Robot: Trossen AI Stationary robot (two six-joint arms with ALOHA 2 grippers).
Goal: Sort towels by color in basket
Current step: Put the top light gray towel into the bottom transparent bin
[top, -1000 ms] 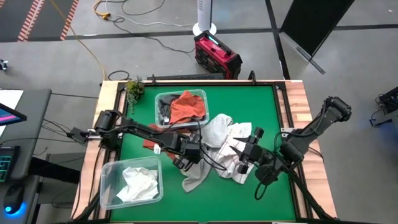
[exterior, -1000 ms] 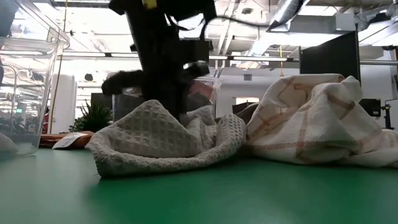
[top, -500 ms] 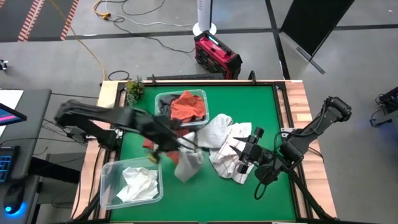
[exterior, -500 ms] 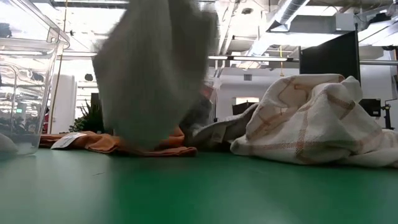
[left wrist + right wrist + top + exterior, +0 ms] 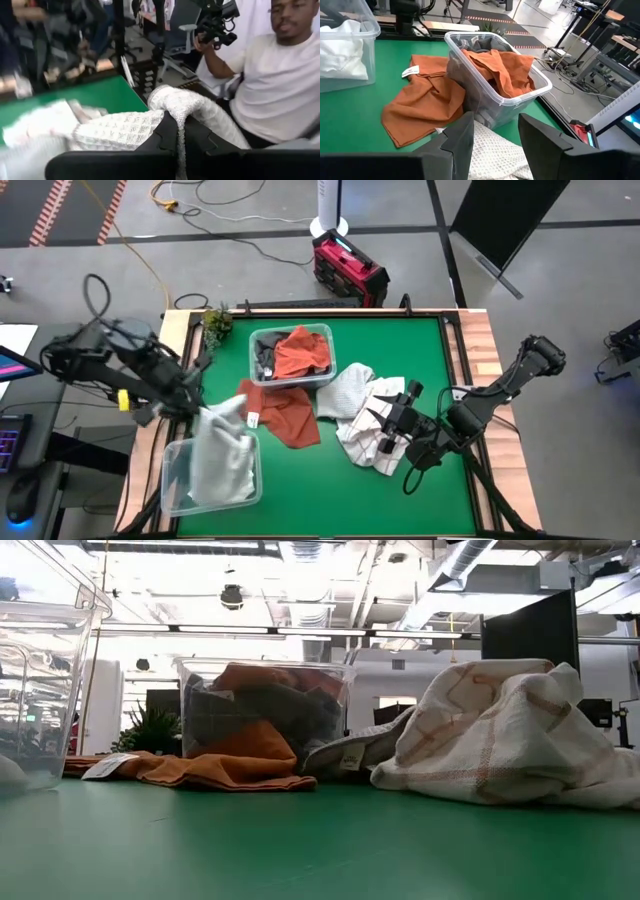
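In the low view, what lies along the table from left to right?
Clear bin wall → rust towel in front of the filled bin → light grey towel → red-grid white towel.

Far bin [image 5: 291, 352]: two towels inside.
Near-left bin [image 5: 175, 480]: towel [image 5: 222, 455] held over it.
Counter [image 5: 400, 350]: towel pile [image 5: 365, 420] right of centre.

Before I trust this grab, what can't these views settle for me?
- High view: left gripper is motion-blurred; its hold on the light grey towel shows clearly only in the left wrist view.
- High view: that towel hides most of the white towel in the near bin.
- Low view: neither gripper appears.
- Far bin: the rust towel covers the dark towels beneath.
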